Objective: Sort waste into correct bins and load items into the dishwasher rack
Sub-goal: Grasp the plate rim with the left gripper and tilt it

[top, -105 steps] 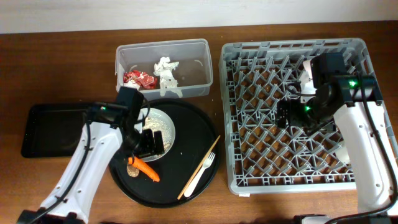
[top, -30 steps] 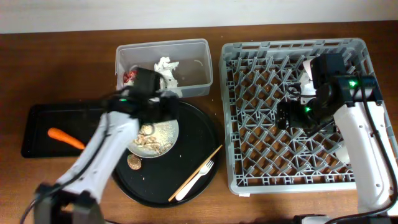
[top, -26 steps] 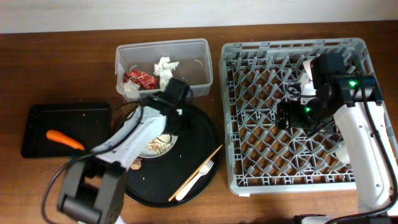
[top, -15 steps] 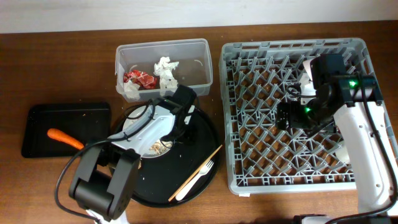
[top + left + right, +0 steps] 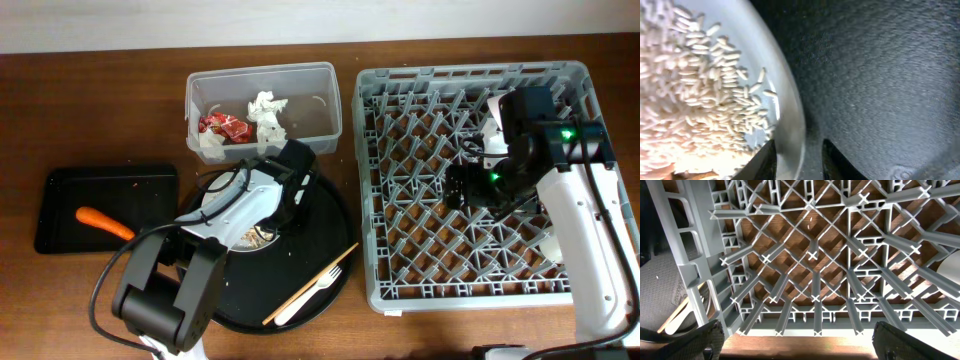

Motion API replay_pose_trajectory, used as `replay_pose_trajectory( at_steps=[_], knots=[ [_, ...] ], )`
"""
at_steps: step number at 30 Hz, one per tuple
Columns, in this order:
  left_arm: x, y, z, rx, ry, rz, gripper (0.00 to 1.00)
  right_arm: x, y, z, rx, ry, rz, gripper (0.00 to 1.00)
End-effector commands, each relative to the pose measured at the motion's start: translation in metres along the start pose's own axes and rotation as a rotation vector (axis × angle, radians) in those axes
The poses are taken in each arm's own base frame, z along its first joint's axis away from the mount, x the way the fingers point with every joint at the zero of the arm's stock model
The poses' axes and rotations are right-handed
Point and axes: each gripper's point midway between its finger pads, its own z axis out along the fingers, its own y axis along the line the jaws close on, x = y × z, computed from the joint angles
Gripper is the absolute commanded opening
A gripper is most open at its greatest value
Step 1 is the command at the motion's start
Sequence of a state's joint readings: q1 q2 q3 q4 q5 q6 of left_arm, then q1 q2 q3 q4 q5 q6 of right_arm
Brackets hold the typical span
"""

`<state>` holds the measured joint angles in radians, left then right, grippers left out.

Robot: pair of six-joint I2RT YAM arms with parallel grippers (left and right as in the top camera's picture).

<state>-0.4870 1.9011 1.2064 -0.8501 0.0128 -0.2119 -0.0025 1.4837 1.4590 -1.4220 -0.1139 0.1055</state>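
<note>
Left pincer (image 5: pixel 797 150): narrow and astride the right rim of the plate (image 5: pixel 792 125), with a sliver of gap still showing, so the rim does not look pinched yet. Over the last few seconds the arm has swung from the plate's left side to its right.
Fork (image 5: pixel 298 303) and chopstick (image 5: pixel 335 262): side by side, near right on the round tray (image 5: pixel 325 220). They have slid a little nearer and turned in the last half second, probably nudged.
Plate and rice (image 5: pixel 695 90): on the round tray, mostly under the left arm in the overhead view, with the rice still heaped on the plate.
Carrot (image 5: pixel 104 222): now in the black tray (image 5: pixel 70 190) at the left. Seconds ago it lay on the round tray.
Right pincer (image 5: pixel 462 187): wide, empty and unmoved, hanging over the middle of the rack (image 5: pixel 400 250).
Tub (image 5: pixel 325 100): far, holding the tissues (image 5: pixel 265 110) and wrapper (image 5: pixel 225 126).
Meaning: the carrot is sorted. The rice looks next, which calls for a firm hold on the rim before tipping.
</note>
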Motion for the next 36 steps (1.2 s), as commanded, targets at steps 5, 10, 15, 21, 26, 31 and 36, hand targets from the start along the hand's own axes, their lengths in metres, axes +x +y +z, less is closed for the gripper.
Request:
replay_pose_trajectory(
  at_steps=[5, 10, 15, 21, 26, 31, 36],
  knots=[
    [0.000, 0.006, 0.004, -0.042, 0.007, 0.008, 0.09, 0.000, 0.000, -0.004, -0.006, -0.012, 0.002, 0.98],
    [-0.004, 0.005, 0.005, -0.038, -0.009, 0.007, 0.01, 0.001, 0.000, -0.004, -0.006, -0.009, 0.003, 0.98],
    [-0.005, 0.010, -0.003, -0.072, -0.001, 0.008, 0.01, 0.001, 0.000, -0.004, -0.006, -0.008, 0.003, 0.98],
    [-0.010, 0.017, -0.042, -0.130, 0.037, 0.011, 0.01, 0.001, 0.000, -0.004, -0.006, -0.009, 0.002, 0.98],
    [-0.002, 0.026, -0.046, -0.180, 0.067, 0.009, 0.00, 0.001, 0.000, -0.004, -0.006, -0.009, 0.002, 0.98],
    [-0.003, 0.032, -0.073, -0.205, -0.003, -0.005, 0.00, 0.001, 0.000, -0.004, -0.006, -0.009, 0.002, 0.98],
    [0.005, 0.042, -0.106, -0.243, -0.059, -0.023, 0.00, 0.001, 0.000, -0.004, -0.006, -0.009, 0.002, 0.98]
  ],
)
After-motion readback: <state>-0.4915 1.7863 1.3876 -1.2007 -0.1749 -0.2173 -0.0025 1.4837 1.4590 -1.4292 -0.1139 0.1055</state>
